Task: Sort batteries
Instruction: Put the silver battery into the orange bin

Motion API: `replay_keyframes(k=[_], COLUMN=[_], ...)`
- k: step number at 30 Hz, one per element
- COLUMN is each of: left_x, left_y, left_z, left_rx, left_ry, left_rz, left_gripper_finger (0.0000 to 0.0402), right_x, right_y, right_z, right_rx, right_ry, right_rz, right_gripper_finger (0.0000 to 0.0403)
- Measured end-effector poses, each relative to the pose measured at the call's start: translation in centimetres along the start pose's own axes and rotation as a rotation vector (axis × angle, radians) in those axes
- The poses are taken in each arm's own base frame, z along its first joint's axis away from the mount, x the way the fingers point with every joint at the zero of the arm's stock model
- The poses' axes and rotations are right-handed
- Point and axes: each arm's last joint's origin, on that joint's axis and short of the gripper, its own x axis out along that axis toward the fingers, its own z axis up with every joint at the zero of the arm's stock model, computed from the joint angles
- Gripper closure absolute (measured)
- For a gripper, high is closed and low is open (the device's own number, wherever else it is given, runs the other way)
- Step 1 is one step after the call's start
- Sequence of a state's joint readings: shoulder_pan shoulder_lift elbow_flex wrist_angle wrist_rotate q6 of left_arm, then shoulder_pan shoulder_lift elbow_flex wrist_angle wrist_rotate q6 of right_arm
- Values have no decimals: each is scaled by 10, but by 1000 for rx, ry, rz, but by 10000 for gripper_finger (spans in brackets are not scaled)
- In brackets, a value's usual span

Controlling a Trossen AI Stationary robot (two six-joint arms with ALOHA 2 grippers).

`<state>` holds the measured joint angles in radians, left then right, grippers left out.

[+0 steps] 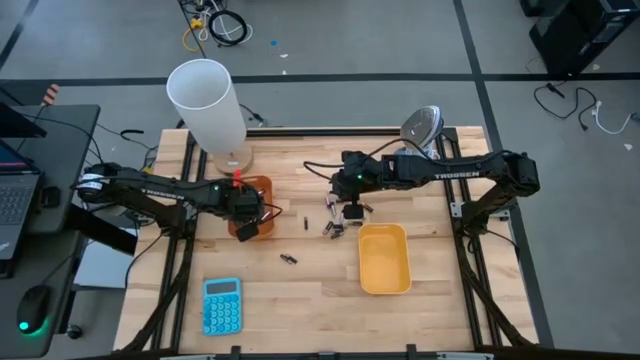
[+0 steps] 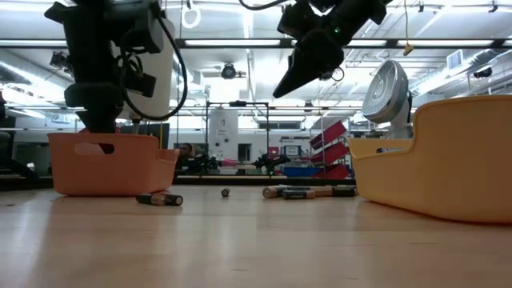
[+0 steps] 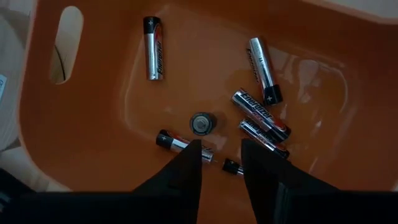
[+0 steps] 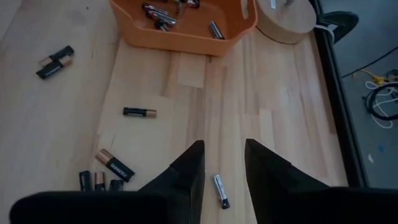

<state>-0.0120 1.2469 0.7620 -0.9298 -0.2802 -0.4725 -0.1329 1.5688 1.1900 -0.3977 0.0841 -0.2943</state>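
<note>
An orange tray (image 1: 262,188) stands at mid-left with several silvery batteries (image 3: 264,62) lying on its floor. My left gripper (image 3: 222,155) hangs open inside it, pointing down, just above a battery (image 3: 171,141) that lies on the floor partly behind one finger. Loose batteries (image 1: 333,226) lie on the wooden table (image 1: 300,290) at the middle, most of them dark (image 4: 139,112). My right gripper (image 4: 222,152) stands open well above the table (image 2: 280,92). Below its fingers lies a silvery battery (image 4: 219,191). The yellow tray (image 1: 385,258) sits to the right.
A tall white cylinder on a round wooden base (image 1: 205,100) stands behind the orange tray, and a small fan (image 1: 422,125) stands at the far right. A blue calculator (image 1: 221,305) lies near the front edge. Single batteries (image 1: 288,258) lie between the trays.
</note>
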Motion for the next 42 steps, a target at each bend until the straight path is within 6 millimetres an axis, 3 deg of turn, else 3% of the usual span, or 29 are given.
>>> replay_keyframes(k=[25, 32, 42], left_x=[-24, -25, -42], left_y=[-2, -1, -2], left_z=[19, 19, 33], left_rx=[47, 51, 88], left_ry=[-88, -79, -179], left_rz=[-24, -20, -16], left_gripper_finger=[286, 286, 286], right_x=[1, 29, 70], right_y=[-3, 3, 11], right_z=[2, -7, -21], right_rx=[158, 178, 185], right_ry=[-27, 40, 112], right_rz=[-1, 35, 47], right_gripper_finger=[299, 299, 299])
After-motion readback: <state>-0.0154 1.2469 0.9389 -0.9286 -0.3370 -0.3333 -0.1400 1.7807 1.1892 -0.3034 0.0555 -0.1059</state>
